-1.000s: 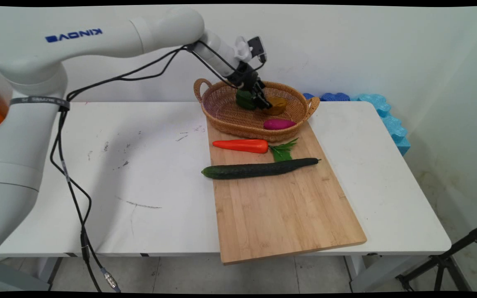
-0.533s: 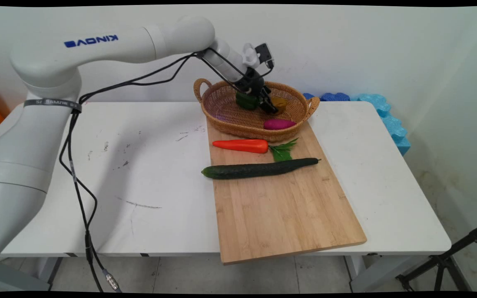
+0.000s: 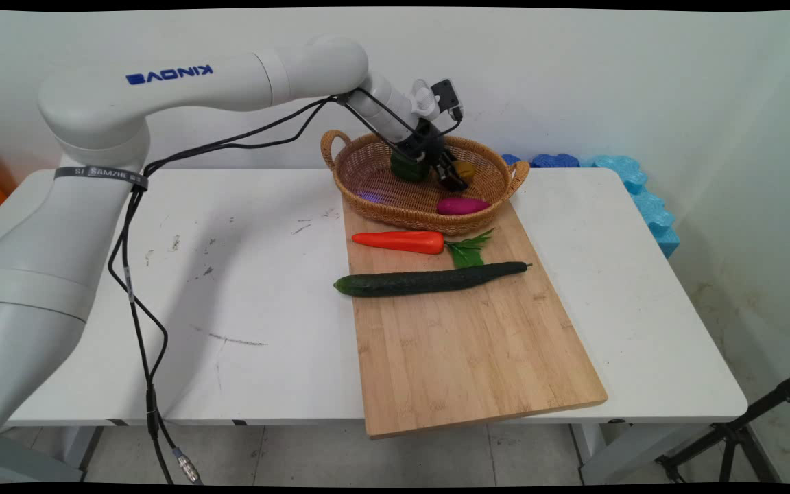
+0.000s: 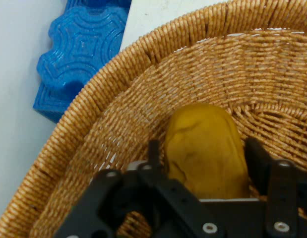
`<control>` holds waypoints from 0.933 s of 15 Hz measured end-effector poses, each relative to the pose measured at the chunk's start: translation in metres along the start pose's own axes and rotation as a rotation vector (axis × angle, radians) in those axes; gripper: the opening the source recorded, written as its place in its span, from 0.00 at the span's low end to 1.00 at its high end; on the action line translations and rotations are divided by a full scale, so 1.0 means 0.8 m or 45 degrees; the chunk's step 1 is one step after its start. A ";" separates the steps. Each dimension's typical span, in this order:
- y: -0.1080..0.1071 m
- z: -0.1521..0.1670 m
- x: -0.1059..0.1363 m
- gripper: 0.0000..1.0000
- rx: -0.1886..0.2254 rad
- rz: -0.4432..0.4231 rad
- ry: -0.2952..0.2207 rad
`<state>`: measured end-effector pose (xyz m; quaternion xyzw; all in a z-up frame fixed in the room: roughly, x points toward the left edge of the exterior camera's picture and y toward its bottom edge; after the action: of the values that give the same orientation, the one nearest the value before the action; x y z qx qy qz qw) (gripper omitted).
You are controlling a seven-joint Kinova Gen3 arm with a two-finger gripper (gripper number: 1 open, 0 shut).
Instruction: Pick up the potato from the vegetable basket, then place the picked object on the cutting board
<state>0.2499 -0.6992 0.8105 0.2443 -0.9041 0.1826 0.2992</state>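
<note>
The fingers (image 4: 256, 157) stand spread, one on each side of a yellow-brown potato (image 4: 207, 153), and we cannot tell from either view whether the pads touch it yet. The gripper (image 4: 203, 153) reaches down into the wicker basket (image 3: 367, 199), which serves as our landmark here.

In the hand view we see the potato lying on the basket's woven floor between the two black fingers, its rounded far end pointing toward the basket's wall. Beyond the rim (image 4: 93, 94) that view also shows the white table (image 4: 158, 12) and a blue foam block (image 4: 79, 54) just outside the basket.

The main view gives us what the hand camera cannot. There the gripper (image 3: 451, 175) hides most of the potato (image 3: 465, 169), leaving only a small yellow patch visible. A dark green vegetable (image 3: 405, 168), which could be a pepper, sits in the basket just beside the gripper, on the side toward the arm. A purple sweet potato (image 3: 462, 205) lies inside the basket against its near wall. The basket rests on the far end of a wooden cutting board (image 3: 463, 343). On the board just in front of the basket lies a carrot (image 3: 400, 241) with green leaves, and nearer still to us a long cucumber (image 3: 429, 279). Blue foam blocks (image 3: 628, 185) lie behind and to the right of the basket, along the table (image 3: 230, 309) edge.
</note>
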 end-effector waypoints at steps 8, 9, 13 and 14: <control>0.003 0.000 0.003 0.00 0.023 -0.001 -0.010; 0.003 -0.002 0.004 0.00 0.026 -0.003 -0.009; 0.005 -0.019 0.014 0.00 0.042 -0.025 0.000; 0.005 -0.027 0.017 0.00 0.047 -0.043 0.003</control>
<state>0.2481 -0.6904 0.8342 0.2647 -0.8960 0.1943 0.2988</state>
